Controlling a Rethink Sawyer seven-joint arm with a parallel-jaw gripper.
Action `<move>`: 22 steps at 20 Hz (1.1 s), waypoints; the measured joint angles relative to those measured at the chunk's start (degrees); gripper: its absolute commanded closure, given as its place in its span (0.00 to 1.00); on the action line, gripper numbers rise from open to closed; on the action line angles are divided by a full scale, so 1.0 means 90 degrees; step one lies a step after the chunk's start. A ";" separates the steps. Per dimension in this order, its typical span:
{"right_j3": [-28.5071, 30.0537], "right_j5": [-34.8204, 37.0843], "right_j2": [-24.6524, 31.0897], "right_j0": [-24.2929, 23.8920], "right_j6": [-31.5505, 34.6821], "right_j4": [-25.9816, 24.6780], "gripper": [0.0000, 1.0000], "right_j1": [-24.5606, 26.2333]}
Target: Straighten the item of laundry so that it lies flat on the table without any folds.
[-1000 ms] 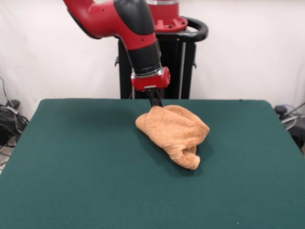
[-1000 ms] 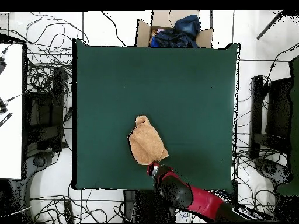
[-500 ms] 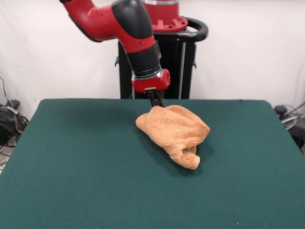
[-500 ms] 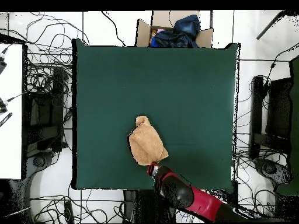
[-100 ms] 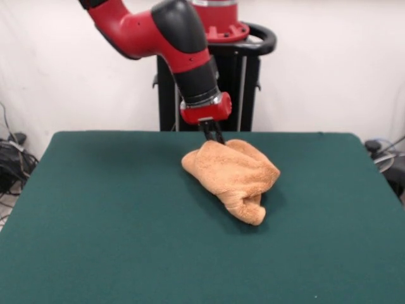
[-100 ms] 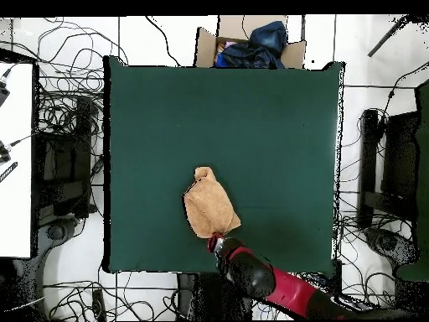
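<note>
At the far edge of the crumpled towel (image 5: 233, 176) on the green table (image 5: 101, 215), gripper (image 5: 215, 137) opening at the cloth, folds bunched.

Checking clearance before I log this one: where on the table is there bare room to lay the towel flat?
The table is bare nearly everywhere. The widest patch lies between the crumpled towel and the edge by the cardboard box; both side strips are also free. It is crowded only at the edge nearest the robot, where the gripper meets the towel's rim.
</note>
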 measured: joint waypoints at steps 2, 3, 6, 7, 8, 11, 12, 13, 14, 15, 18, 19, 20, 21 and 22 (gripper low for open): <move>0.0002 0.0000 0.0000 0.0000 0.0000 0.0000 0.00 0.0030; 0.0006 -0.0001 0.0000 0.0000 0.0000 0.0001 0.00 0.0039; 0.0031 -0.0001 0.0000 0.0000 0.0000 0.0041 0.00 0.0035; 0.0041 -0.0001 0.0000 0.0000 0.0000 0.0058 0.00 0.0035; 0.0060 -0.0001 0.0001 -0.0002 0.0000 0.0080 0.00 0.0035; 0.0107 -0.0001 0.0007 -0.0014 0.0000 0.0117 0.00 0.0035; 0.0128 -0.0001 0.0012 -0.0023 0.0000 0.0123 0.00 0.0035; 0.0145 -0.0001 0.0022 -0.0035 0.0000 0.0122 0.00 0.0035; 0.0154 -0.0001 0.0033 -0.0047 0.0001 0.0124 0.00 0.0035; 0.0162 -0.0001 0.0045 -0.0059 0.0001 0.0126 0.00 0.0034; 0.0221 -0.0001 0.0227 -0.0234 0.0014 0.0149 0.00 0.0038; 0.0234 -0.0001 0.0265 -0.0280 0.0024 0.0158 0.00 0.0042; 0.0276 -0.0001 0.0378 -0.0410 0.0058 0.0182 0.00 0.0061; 0.0291 -0.0001 0.0416 -0.0454 0.0072 0.0195 0.00 0.0072; 0.0306 -0.0001 0.0447 -0.0495 0.0087 0.0206 0.00 0.0085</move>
